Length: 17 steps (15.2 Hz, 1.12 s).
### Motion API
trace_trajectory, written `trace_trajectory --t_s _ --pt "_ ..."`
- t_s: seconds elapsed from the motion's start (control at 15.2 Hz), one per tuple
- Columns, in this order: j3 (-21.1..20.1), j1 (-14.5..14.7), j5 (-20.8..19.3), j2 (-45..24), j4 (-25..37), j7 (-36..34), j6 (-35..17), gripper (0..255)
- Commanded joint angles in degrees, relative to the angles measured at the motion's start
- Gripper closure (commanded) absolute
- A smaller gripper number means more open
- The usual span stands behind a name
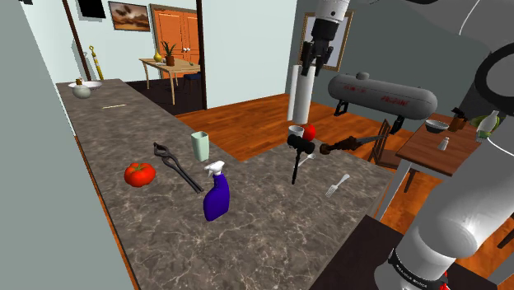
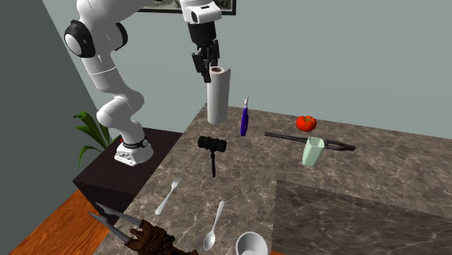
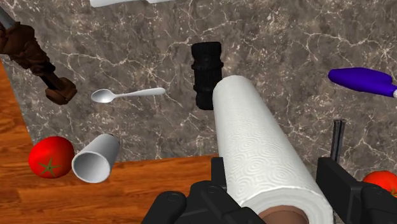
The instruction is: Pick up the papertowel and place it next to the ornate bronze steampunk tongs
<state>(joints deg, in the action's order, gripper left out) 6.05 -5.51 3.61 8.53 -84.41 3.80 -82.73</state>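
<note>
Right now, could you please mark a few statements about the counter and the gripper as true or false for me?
1. The gripper clasps the paper towel roll and holds it up off the counter. True.
2. The purple spray bottle lies on its side. False: it stands upright on the counter.
3. The pale green cup stands close to the dark tongs. True.
4. The fork lies inside the pale green cup. False: it lies flat on the counter, well apart from that cup.
</note>
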Motion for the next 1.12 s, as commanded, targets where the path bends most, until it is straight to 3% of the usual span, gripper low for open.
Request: trace_trajectory --t_s 0.0,0.92,1.06 --pt "1.6 -1.2 -0.1 1.7 -1.9 2.9 0.0 255" --pt "14.3 -8.3 -1.6 5.4 -4.1 22.6 2.7 255" --pt "14.2 -8.3 -1.9 6.3 -6.7 22.5 1.0 255"
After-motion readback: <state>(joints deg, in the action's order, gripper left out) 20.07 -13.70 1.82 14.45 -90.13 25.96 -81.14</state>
